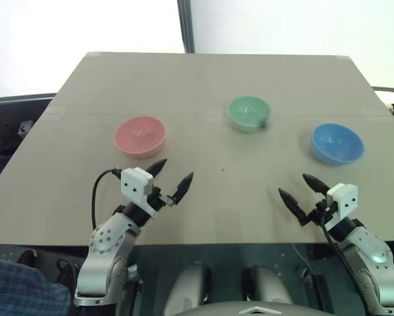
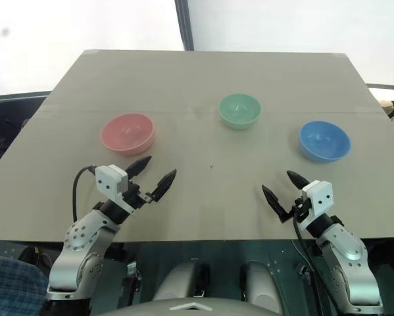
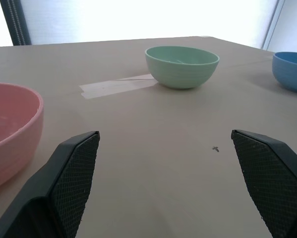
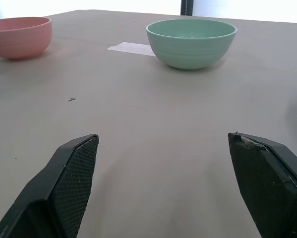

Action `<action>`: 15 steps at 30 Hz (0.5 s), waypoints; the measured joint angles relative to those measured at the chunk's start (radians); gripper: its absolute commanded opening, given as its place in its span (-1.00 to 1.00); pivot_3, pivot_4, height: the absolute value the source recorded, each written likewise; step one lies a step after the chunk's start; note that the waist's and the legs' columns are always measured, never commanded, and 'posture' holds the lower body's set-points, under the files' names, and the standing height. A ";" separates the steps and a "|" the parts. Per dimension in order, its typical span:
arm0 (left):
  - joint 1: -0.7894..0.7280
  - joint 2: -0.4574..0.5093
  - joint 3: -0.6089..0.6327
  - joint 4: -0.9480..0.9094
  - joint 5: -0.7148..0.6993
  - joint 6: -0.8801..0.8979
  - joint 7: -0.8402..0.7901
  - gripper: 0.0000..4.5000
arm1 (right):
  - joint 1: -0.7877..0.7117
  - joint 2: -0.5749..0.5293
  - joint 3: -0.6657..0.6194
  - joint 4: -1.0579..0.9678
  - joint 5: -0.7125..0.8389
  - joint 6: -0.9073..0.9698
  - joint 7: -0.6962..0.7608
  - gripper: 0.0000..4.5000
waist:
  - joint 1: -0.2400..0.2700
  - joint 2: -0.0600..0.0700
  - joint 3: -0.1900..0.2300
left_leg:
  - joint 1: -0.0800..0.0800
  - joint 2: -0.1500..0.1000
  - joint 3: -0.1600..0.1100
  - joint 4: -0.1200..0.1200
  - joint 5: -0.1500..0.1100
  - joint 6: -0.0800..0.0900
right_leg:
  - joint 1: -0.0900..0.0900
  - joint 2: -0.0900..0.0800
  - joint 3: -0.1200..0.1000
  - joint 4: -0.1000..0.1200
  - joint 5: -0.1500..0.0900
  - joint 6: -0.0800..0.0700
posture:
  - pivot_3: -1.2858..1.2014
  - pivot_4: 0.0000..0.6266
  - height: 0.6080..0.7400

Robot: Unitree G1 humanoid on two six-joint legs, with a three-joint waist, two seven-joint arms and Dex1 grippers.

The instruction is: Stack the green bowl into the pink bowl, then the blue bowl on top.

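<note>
Three bowls stand apart on the tan table [image 1: 203,204]. The pink bowl [image 1: 139,136] is at the left, the green bowl [image 1: 248,113] farther back in the middle, and the blue bowl [image 1: 337,143] at the right. All three are upright and hold nothing. My left gripper [image 1: 171,176] hovers open just in front of the pink bowl, empty. My right gripper [image 1: 300,191] is open near the front edge, in front of the blue bowl and a little to its left. The green bowl [image 4: 191,42] lies ahead of the right gripper's fingers [image 4: 74,173].
A strip of clear tape [image 3: 116,86] lies flat on the table beside the green bowl. The table's front edge [image 1: 203,244] runs just below both grippers. A dark vertical post [image 1: 185,26] stands behind the table against a bright wall.
</note>
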 measured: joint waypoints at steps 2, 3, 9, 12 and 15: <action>0.000 0.000 -0.001 0.000 -0.001 0.000 -0.003 1.00 | 0.000 0.000 0.000 0.000 -0.001 -0.001 0.000 0.95 | 0.000 0.000 0.000 | 0.000 0.000 0.000 0.000 0.000 0.000 | 0.000 0.000 0.000 0.000 0.000 0.000 | 0.03 -0.52 1.00; 0.000 0.000 -0.001 0.000 -0.001 -0.001 -0.003 1.00 | 0.000 0.000 0.000 0.000 -0.002 -0.001 0.000 0.95 | 0.000 0.000 0.000 | 0.000 0.000 0.000 0.000 0.000 0.000 | 0.000 0.000 0.000 0.000 0.000 0.000 | 0.03 -0.52 1.00; -0.007 -0.001 -0.009 0.000 -0.004 -0.003 -0.025 1.00 | 0.000 0.000 0.000 0.000 -0.009 -0.005 -0.001 0.95 | 0.000 0.000 0.000 | 0.000 0.000 0.000 0.000 0.000 0.000 | 0.000 0.000 0.000 0.000 0.000 0.000 | 0.03 -0.52 1.00; -0.008 -0.004 -0.009 0.000 -0.004 -0.006 -0.026 1.00 | -0.001 0.000 0.000 0.000 -0.011 -0.007 -0.001 0.95 | 0.000 0.000 0.000 | 0.000 0.000 0.000 0.000 0.000 0.000 | 0.000 0.000 0.000 0.000 0.000 0.000 | 0.03 -0.52 1.00; -0.015 -0.008 -0.008 0.001 -0.004 -0.006 -0.022 1.00 | -0.001 0.000 0.000 0.000 -0.018 -0.010 -0.001 0.95 | 0.000 0.000 0.000 | 0.000 0.000 0.000 0.000 0.000 0.000 | 0.000 0.000 0.000 0.000 0.000 0.000 | 0.03 -0.52 1.00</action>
